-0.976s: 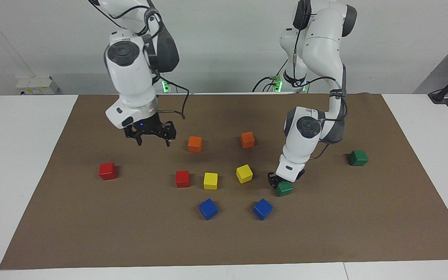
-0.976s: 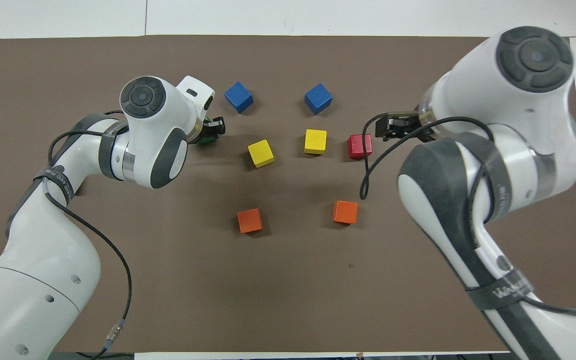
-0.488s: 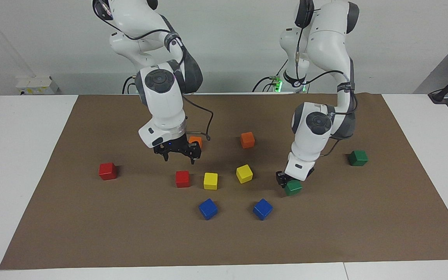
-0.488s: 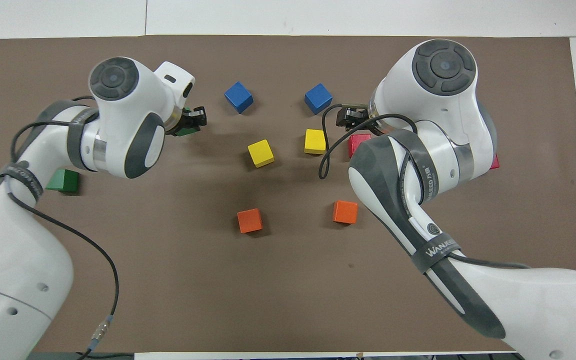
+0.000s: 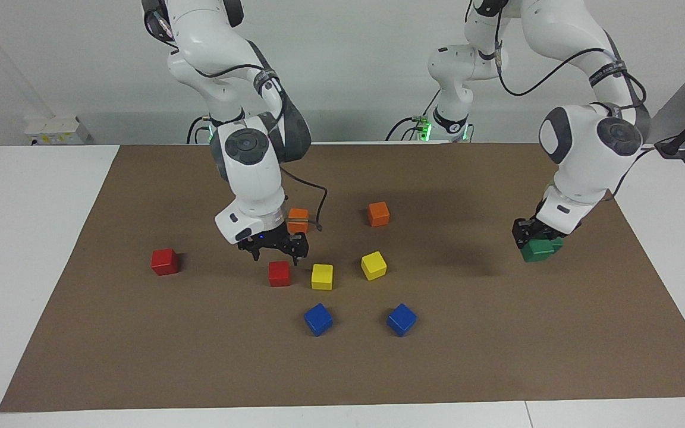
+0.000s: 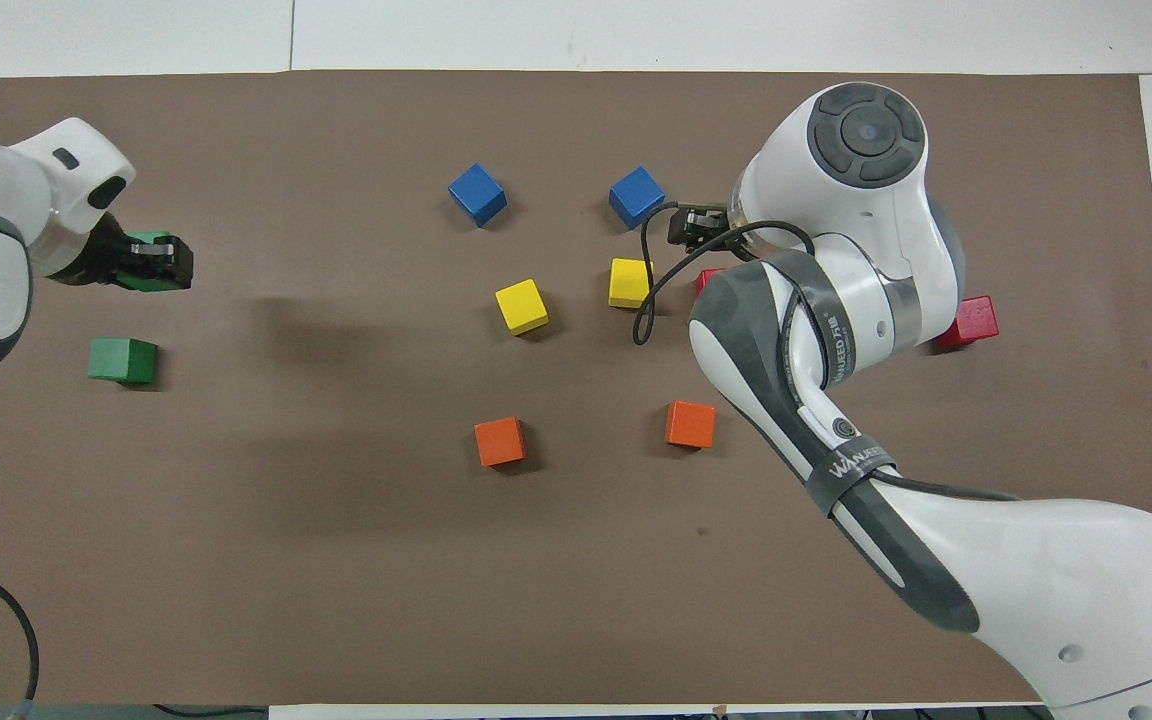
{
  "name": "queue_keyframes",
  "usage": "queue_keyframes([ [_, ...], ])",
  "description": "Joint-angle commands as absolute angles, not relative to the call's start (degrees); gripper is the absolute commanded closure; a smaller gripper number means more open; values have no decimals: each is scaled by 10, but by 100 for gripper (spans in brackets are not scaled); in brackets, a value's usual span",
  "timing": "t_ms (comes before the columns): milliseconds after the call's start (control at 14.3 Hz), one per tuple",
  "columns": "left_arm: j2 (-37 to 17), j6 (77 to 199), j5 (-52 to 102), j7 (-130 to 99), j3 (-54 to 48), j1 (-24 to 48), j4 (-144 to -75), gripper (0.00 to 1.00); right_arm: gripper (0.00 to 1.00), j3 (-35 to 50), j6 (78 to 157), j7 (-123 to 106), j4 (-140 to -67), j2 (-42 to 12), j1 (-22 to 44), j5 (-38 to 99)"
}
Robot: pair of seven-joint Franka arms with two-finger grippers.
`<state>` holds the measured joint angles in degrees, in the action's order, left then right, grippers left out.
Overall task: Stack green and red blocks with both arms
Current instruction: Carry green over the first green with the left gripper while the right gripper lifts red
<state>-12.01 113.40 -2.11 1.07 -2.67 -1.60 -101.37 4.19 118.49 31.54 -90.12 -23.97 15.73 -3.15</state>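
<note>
Left tool (image 5: 536, 238): closed on a green cube (image 5: 540, 250), which is carried in the air over the brown mat (image 5: 497, 356) at the left arm's end of the table (image 5: 21, 238); the cube is partly hidden by the fingers in the overhead view (image 6: 148, 262).
Second green cube (image 6: 122, 360): seen resting on the mat in the overhead view, close to the left tool; hidden by that tool and its load in the facing view.
Right tool (image 5: 272, 245): fingers spread apart, nothing held; it is poised just above a red cube (image 5: 279, 273), not touching it.
Second red cube (image 5: 165, 261): found alone toward the right arm's end of the table, well apart from the right tool.
Neighbours of the right tool: a yellow cube (image 5: 321, 276) just beside the red cube under it; an orange cube (image 5: 298, 219) beside the right arm.
Other cubes: a second yellow cube (image 5: 373, 265), a second orange cube (image 5: 378, 214) and two blue cubes (image 5: 318, 319) (image 5: 401, 319) lie between the two tools.
Look of the task cubes: plain, smooth, equal in size to the others.
</note>
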Motion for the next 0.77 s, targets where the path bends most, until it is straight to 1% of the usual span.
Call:
queue_keyframes([
  [0, -69, 1141, 2, 114, -32, -68, -1083, 100, 0, 47, 1231, 298, -937, -241, 149, -40],
  [209, -48, 1191, 18, 184, -33, -118, -1140, 100, 0, 47, 1243, 287, -954, -239, 149, -40],
  [279, -40, 1222, 18, 187, -33, -126, -1170, 100, 0, 47, 1247, 273, -963, -236, 148, -40],
  [418, -22, 1282, 18, 188, -31, -128, -1223, 100, 0, 46, 1283, 258, -996, -229, 142, -40],
  [488, -18, 1297, 18, 189, -32, -138, -1239, 100, 0, 46, 1296, 257, -1009, -226, 141, -40],
  [697, -19, 1311, 19, 194, -33, -142, -1248, 100, 0, 46, 1323, 254, -1033, -224, 141, -40],
])
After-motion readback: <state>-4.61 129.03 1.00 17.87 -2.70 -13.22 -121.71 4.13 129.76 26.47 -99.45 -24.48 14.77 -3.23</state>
